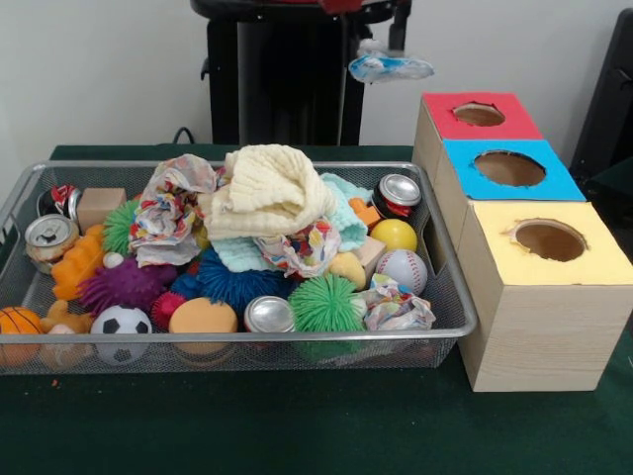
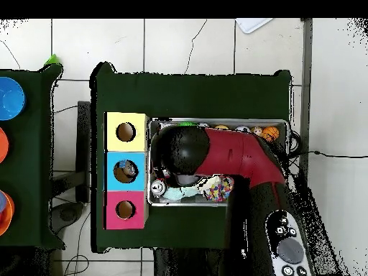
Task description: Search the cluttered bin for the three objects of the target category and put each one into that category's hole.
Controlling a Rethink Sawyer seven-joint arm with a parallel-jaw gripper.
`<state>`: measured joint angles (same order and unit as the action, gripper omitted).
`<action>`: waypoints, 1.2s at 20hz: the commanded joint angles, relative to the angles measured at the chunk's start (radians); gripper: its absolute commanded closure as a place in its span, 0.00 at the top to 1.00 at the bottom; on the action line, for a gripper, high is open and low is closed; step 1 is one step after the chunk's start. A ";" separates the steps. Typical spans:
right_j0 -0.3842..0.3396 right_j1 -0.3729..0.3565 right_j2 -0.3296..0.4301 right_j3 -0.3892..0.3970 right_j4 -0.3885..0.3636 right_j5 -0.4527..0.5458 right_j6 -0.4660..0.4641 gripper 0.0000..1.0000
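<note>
A crushed clear plastic bottle with a blue label hangs in the air at about one o'clock from the bin [image 1: 465, 317], clear of the clutter and short of the three-hole box at the bin's three o'clock. It dangles under the gripper [image 1: 388, 49], which seems closed on one end of the bottle. The grip itself is mostly hidden, so that is a judgement from the way the bottle hangs.

The main risk is a thin pinch. Crushed plastic held by one end could slip free on the way across and land on the table or back in the bin. A loose end could also catch on the rim of a hole and leave the bottle lying on the lid rather than inside. Nothing shows which of the red hole [image 1: 479, 114], blue hole [image 1: 509, 168] or yellow hole [image 1: 550, 239] belongs to bottles, so a wrong drop is possible.

The bottle looks light, crushed and see-through, with a blue label. Other things lie in the bin: a cream cloth [image 1: 267, 193] on top and a patterned cloth [image 1: 170, 208] at its nine o'clock.
</note>
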<state>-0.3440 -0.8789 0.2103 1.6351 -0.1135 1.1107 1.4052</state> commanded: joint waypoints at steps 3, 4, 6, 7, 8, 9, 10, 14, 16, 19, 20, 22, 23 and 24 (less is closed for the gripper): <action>0.063 0.029 -0.058 -0.048 0.089 0.135 0.380 0.00; 0.070 0.037 -0.062 -0.054 0.093 0.135 0.393 0.00; 0.085 0.055 -0.069 -0.068 0.099 0.132 0.424 0.00; 0.094 0.067 -0.073 -0.079 0.098 0.132 0.441 0.00; 0.105 0.079 -0.079 -0.093 0.098 0.138 0.461 0.00; 0.113 0.088 -0.085 -0.099 0.100 0.146 0.477 0.00; 0.122 0.099 -0.091 -0.112 0.102 0.152 0.494 0.00; 0.137 0.146 -0.092 -0.157 0.119 0.157 0.516 0.00; 0.138 0.162 -0.090 -0.170 0.134 0.154 0.524 0.00; 0.134 0.179 -0.081 -0.191 0.154 0.159 0.526 0.00; 0.135 0.186 -0.078 -0.202 0.162 0.162 0.533 0.00; 0.137 0.188 -0.076 -0.201 0.179 0.159 0.538 0.00; 0.141 0.190 -0.077 -0.202 0.185 0.156 0.543 0.00; 0.144 0.191 -0.079 -0.203 0.190 0.153 0.548 0.00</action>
<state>-0.2026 -0.7487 0.1393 1.4675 0.0276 1.1663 1.6732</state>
